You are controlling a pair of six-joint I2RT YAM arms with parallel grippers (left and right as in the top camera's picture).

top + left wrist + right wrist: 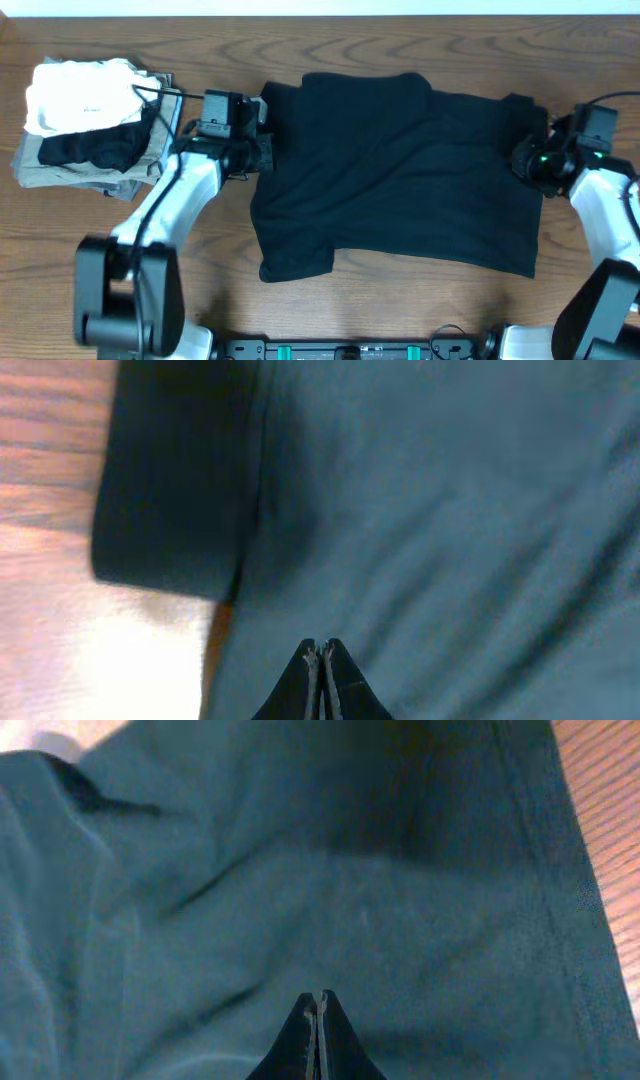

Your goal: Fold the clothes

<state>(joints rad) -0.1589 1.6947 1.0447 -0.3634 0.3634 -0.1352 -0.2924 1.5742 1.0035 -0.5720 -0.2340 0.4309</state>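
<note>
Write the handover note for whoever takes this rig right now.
Left gripper: shut, over the left edge of the shirt. No cloth shows between its fingers.
Right gripper: shut, over the shirt's right edge, likewise with no cloth seen in it.
Shirt: spread out across the middle of the table, wrinkled, one sleeve sticking out at the front left.
Folded pile: at the far left, apart from the shirt.
Done: shirt laid out; no clear fold yet.
Left: all the folds, probably starting from the two side edges where the grippers sit.
</note>
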